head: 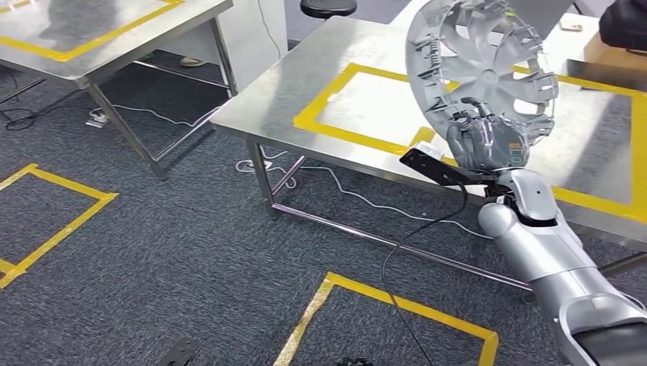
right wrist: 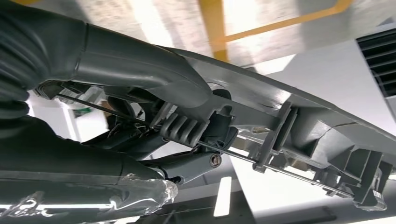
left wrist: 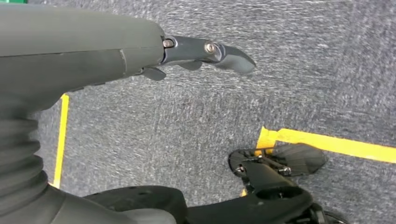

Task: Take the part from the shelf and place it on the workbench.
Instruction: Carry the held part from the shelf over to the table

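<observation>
Right hand: the dark-fingered right hand (head: 492, 141) on its silver arm is raised above the workbench edge, fingers wrapped round the lower rim of the part; in the right wrist view the thick grey thumb (right wrist: 140, 70) lies over the rim's outer side and the darker fingers (right wrist: 182, 128) clamp from the ribbed inner side.

Part: the round grey plastic wheel cover (head: 481, 65) with spokes, rim clips and a thin wire ring stands nearly upright directly above the right hand, its ribbed back turned towards the robot, lifted off the surface.

Workbench: the stainless-steel table (head: 305, 91) with a yellow tape rectangle (head: 343, 133) lies beneath and beyond the right hand; the part hangs over the taped zone.

Left hand: the left hand (left wrist: 205, 53) hangs low over grey carpet (left wrist: 303, 70), fingers extended and apart, holding nothing.

Floor by the left hand: a strip of yellow floor tape (left wrist: 327, 142) runs just below its fingers.

Further off: a second steel table (head: 84, 38), also yellow-taped, stands well away to the left of the right hand; a black cable (head: 416, 236) droops from under its wrist.
</observation>
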{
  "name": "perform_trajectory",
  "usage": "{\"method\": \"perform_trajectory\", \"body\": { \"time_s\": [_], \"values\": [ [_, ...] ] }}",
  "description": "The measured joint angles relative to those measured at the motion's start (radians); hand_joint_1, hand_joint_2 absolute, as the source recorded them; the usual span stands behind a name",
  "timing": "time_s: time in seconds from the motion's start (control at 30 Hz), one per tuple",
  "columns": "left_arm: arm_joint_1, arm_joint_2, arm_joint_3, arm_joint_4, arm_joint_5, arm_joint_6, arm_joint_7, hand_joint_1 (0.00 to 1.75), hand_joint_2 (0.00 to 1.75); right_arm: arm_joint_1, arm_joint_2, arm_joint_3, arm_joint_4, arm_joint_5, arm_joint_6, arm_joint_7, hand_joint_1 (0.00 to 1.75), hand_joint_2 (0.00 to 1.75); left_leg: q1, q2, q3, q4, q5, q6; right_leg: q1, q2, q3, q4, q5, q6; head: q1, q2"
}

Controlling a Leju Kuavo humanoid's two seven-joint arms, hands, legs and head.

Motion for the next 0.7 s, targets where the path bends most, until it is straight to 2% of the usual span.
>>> {"method": "perform_trajectory", "body": {
  "time_s": [0.03,0.1,0.13,0.17,0.2,0.27,0.3,0.33,0.4,0.43,0.47,0.5,0.53,0.6,0.63,0.7],
  "values": [
    [0.000,0.000,0.000,0.000,0.000,0.000,0.000,0.00,1.75,0.001,0.000,0.000,0.000,0.000,0.000,0.001,1.75,1.75,0.000,0.012,0.002,0.000,-0.002,-0.001,0.000,-0.007,0.021,-0.036,0.023,0.001,0.000,0.000],
    [0.000,-0.001,0.000,0.000,0.000,0.000,0.000,0.00,1.75,0.000,0.000,0.000,-0.001,0.001,0.000,0.002,1.75,1.75,-0.003,0.032,0.006,0.003,-0.007,-0.009,0.005,-0.053,0.093,-0.163,0.076,0.001,0.000,0.000],
    [0.000,0.000,0.001,0.000,0.000,0.000,0.000,0.00,1.75,-0.001,0.001,-0.001,-0.002,0.001,-0.001,0.002,1.75,1.75,-0.006,0.042,0.008,0.006,-0.011,-0.014,0.008,-0.073,0.121,-0.213,0.091,-0.003,0.000,0.000],
    [0.000,0.000,0.001,0.000,0.000,0.000,0.000,0.00,1.75,-0.001,0.001,-0.001,-0.003,0.002,-0.001,0.002,1.75,1.75,-0.010,0.051,0.010,0.008,-0.013,-0.019,0.011,-0.085,0.136,-0.241,0.096,-0.010,0.000,0.000],
    [0.000,0.001,0.001,0.000,0.000,0.000,0.000,0.00,1.75,-0.001,0.002,-0.002,-0.003,0.003,-0.002,0.002,1.75,1.75,-0.014,0.061,0.011,0.007,-0.014,-0.023,0.014,-0.082,0.137,-0.247,0.094,-0.017,-0.001,0.000],
    [0.000,0.001,0.002,0.000,0.000,0.001,0.000,0.00,1.75,0.002,0.002,-0.005,-0.004,0.005,-0.003,0.002,1.75,1.75,-0.013,0.079,0.015,0.005,-0.019,-0.033,0.012,-0.052,0.133,-0.249,0.099,-0.031,-0.002,0.000],
    [-0.002,0.002,0.002,0.000,0.000,0.001,0.000,0.00,1.75,0.003,0.002,-0.007,-0.005,0.007,-0.003,0.002,1.75,1.75,-0.010,0.070,0.013,0.012,-0.027,-0.039,0.010,-0.039,0.132,-0.251,0.101,-0.036,-0.003,0.000],
    [-0.003,0.002,0.002,0.000,0.000,0.001,0.000,0.00,1.75,0.003,0.002,-0.008,-0.006,0.010,-0.004,0.003,1.75,1.75,-0.008,0.050,0.003,0.037,-0.046,-0.044,0.007,-0.028,0.132,-0.252,0.103,-0.041,-0.004,0.000],
    [-0.002,0.002,0.002,0.000,-0.001,0.001,0.000,0.00,1.75,0.005,0.003,-0.008,-0.006,0.026,-0.014,0.007,1.75,1.75,-0.005,-0.001,-0.048,0.146,-0.104,-0.052,0.003,-0.008,0.132,-0.253,0.104,-0.048,-0.007,0.000],
    [0.001,0.001,0.002,0.000,-0.002,0.001,0.000,0.00,1.75,0.008,0.004,-0.008,-0.006,0.041,-0.022,0.010,1.75,1.75,-0.005,-0.013,-0.081,0.213,-0.131,-0.053,0.003,0.002,0.132,-0.253,0.104,-0.051,-0.008,0.000],
    [0.003,0.001,0.003,0.000,-0.003,0.001,0.000,0.00,1.75,0.011,0.005,-0.008,-0.006,0.060,-0.032,0.014,1.75,1.75,-0.004,-0.018,-0.107,0.261,-0.144,-0.054,0.003,0.012,0.132,-0.253,0.104,-0.052,-0.009,0.000],
    [0.004,0.001,0.003,0.000,-0.004,0.001,0.000,0.00,1.75,0.015,0.006,-0.008,-0.006,0.077,-0.040,0.018,1.75,1.75,-0.004,-0.020,-0.119,0.278,-0.138,-0.053,0.003,0.022,0.132,-0.253,0.104,-0.052,-0.009,0.000],
    [0.005,0.001,0.003,0.000,-0.006,0.001,0.000,0.00,1.75,0.017,0.006,-0.008,-0.006,0.092,-0.048,0.021,1.75,1.75,-0.004,-0.021,-0.113,0.257,-0.113,-0.051,0.002,0.032,0.133,-0.253,0.104,-0.052,-0.009,0.000],
    [0.003,0.001,0.003,0.000,-0.006,0.001,0.000,0.00,1.75,0.020,0.006,-0.008,-0.006,0.112,-0.060,0.024,1.75,1.75,-0.004,-0.027,-0.061,0.143,-0.043,-0.044,0.001,0.047,0.133,-0.253,0.105,-0.047,-0.009,0.000],
    [0.002,0.001,0.003,0.000,-0.006,0.001,0.000,0.00,1.75,0.022,0.005,-0.008,-0.006,0.120,-0.068,0.025,1.75,1.75,-0.003,-0.033,-0.033,0.082,-0.021,-0.041,0.002,0.052,0.131,-0.251,0.105,-0.043,-0.010,0.000],
    [0.001,0.001,0.003,0.000,-0.006,-0.001,0.000,0.00,1.75,0.029,0.003,-0.008,-0.006,0.137,-0.082,0.031,1.75,1.75,0.000,-0.043,-0.005,0.018,-0.007,-0.037,0.006,0.059,0.126,-0.249,0.106,-0.035,-0.011,0.000]
  ]
}}
